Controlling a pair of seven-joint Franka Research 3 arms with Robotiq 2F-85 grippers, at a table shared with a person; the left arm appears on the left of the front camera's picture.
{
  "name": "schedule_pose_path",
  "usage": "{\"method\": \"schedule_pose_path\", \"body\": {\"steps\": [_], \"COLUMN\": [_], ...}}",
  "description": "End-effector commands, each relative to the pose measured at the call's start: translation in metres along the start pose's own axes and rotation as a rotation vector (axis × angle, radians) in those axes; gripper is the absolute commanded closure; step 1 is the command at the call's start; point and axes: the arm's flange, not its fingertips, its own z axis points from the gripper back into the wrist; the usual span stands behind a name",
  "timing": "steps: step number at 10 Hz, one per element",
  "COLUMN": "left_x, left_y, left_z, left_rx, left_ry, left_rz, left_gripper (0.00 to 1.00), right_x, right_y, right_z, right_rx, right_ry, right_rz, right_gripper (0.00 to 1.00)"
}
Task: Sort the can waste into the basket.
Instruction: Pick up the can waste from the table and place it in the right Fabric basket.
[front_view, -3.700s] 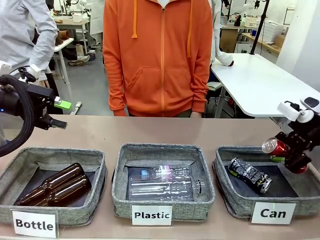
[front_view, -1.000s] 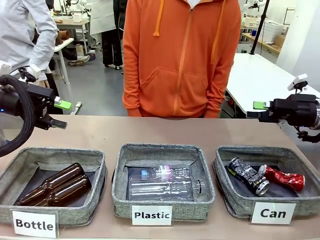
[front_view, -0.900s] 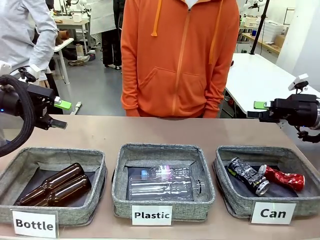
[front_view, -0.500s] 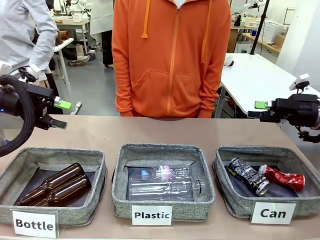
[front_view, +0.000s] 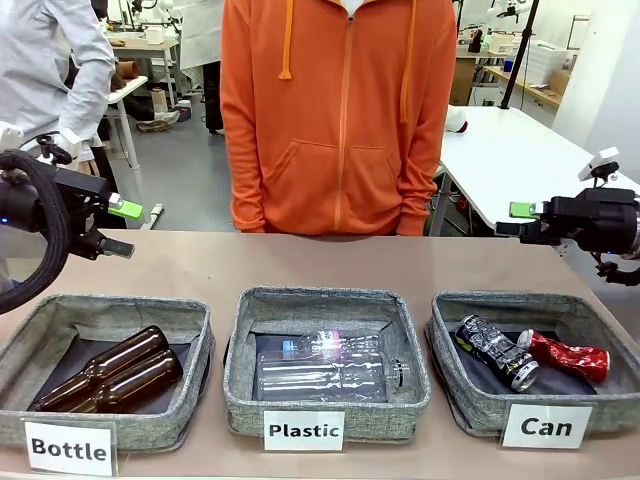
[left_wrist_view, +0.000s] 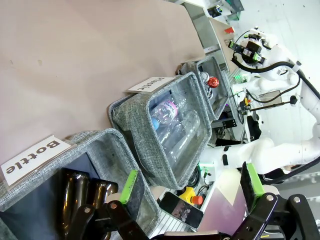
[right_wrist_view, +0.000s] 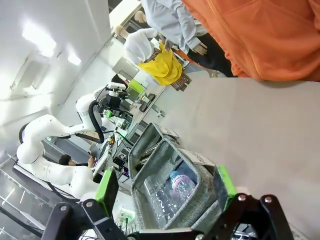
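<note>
Both cans (front_view: 530, 353) lie inside the Can basket (front_view: 462, 394). Left of it sits the Plastic basket (front_view: 325, 405). The Bottle basket (front_view: 170, 428) lies farther left.

- Across from me the brown tabletop (front_view: 200, 262) ends at its far edge, where a person in an orange hooded top (front_view: 335, 110) stands.
- Behind them I see a grey, smooth floor (front_view: 190, 180) running back into a workshop.
- To my right stands a long white table (front_view: 510, 165), its top bare and brightly lit.
- Far back on that side are shelves with white boxes (front_view: 540, 60) and a black stand pole (front_view: 520, 50).
- To my left a person in a pale grey shirt (front_view: 50, 70) stands by a cluttered workbench (front_view: 140, 45).
- A white wall (front_view: 600, 70) closes the right edge.
</note>
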Motion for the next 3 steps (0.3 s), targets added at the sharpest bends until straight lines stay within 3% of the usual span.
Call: {"method": "schedule_pose_path", "body": {"steps": [1,3], "left_x": [-0.0016,-0.0016], "left_y": [-0.0002,-0.0002], "left_z": [0.0007,0.0007], "left_rx": [0.0,0.0], "left_ry": [0.004,0.004], "left_rz": [-0.017,-0.017], "left_gripper": [0.0,0.0], "right_x": [0.0001,0.0001], "right_y": [0.0011,0.0011], "right_z": [0.0006,0.0006], "right_rx": [0.013,0.013], "right_ry": [-0.004,-0.004], "right_rz": [0.002,0.002], "right_gripper": [0.0,0.0]}}
